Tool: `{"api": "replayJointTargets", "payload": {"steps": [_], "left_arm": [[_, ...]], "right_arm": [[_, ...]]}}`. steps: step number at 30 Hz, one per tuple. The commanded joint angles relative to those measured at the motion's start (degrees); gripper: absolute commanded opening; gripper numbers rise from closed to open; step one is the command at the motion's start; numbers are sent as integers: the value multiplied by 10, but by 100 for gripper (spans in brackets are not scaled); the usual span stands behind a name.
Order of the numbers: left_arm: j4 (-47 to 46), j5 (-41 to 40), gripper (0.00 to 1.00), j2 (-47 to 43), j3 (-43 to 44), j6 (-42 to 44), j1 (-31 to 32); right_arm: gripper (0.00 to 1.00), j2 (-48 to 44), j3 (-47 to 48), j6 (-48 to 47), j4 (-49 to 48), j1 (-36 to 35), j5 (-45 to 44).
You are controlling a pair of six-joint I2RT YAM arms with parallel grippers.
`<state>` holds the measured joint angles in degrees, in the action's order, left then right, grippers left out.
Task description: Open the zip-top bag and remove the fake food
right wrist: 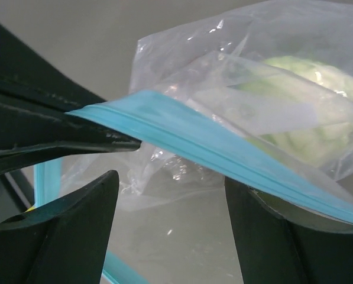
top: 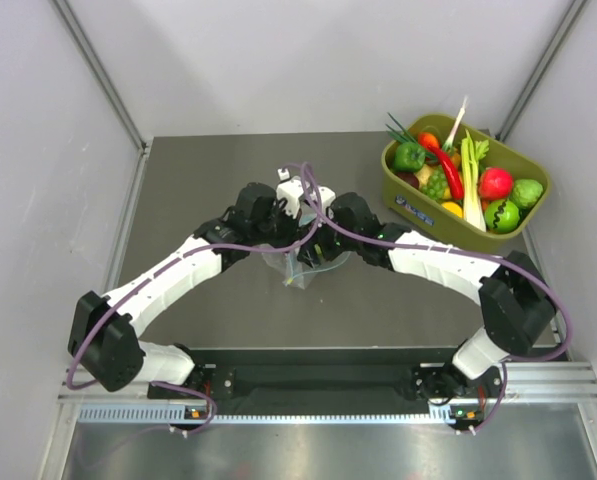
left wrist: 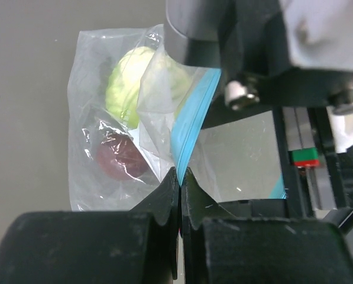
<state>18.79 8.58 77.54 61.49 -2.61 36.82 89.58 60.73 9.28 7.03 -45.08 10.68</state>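
Bag position: The zip-top bag (top: 303, 268) lies in the middle of the table (top: 198, 180), between the two wrists. It is well apart from the olive tub (top: 410, 198) at the far right.
Contents: A pale green cabbage (left wrist: 132, 83) and a dark red piece (left wrist: 122, 157) are seen through the clear plastic. No fake food is taken out yet.
Left gripper: The left gripper (left wrist: 180, 173) is closed, and one end of the teal zip strip (left wrist: 191, 127) is pinched between its fingertips.
Right gripper: The right gripper (right wrist: 169, 183) is spread wide and nothing is gripped. The bare table is seen through the gap.
Key relation: In the right wrist view the strip is stretched along its long axis, from the pinch at the left down to the right. It passes just above the gap and in front of the right-hand finger (right wrist: 282, 236).
Second lip: A second teal band (right wrist: 46, 171) is seen lower, at the left. It is judged to be the other lip, so the mouth is probably parted. How far cannot be told.
Nearer arm: The free part of the mouth is nearer to the right gripper.
Next move, judged: The lower lip should be taken by the right gripper and pulled away from the held strip, across its long axis.
Risk, judged: If both lips are caught together, the mouth is only closed again, and the thin plastic can slip.
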Motion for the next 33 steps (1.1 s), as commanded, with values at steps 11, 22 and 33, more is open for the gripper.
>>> {"api": "replayJointTargets", "payload": {"steps": [11, 22, 33], "left_arm": [[-9, 9, 0, 4, 0, 5, 1], [-10, 13, 0, 9, 0, 7, 1], [-9, 15, 0, 15, 0, 7, 1]], "right_arm": [[76, 69, 12, -31, -66, -14, -45], [78, 33, -18, -43, -96, -11, -186], [79, 12, -47, 14, -164, 78, -59]]}}
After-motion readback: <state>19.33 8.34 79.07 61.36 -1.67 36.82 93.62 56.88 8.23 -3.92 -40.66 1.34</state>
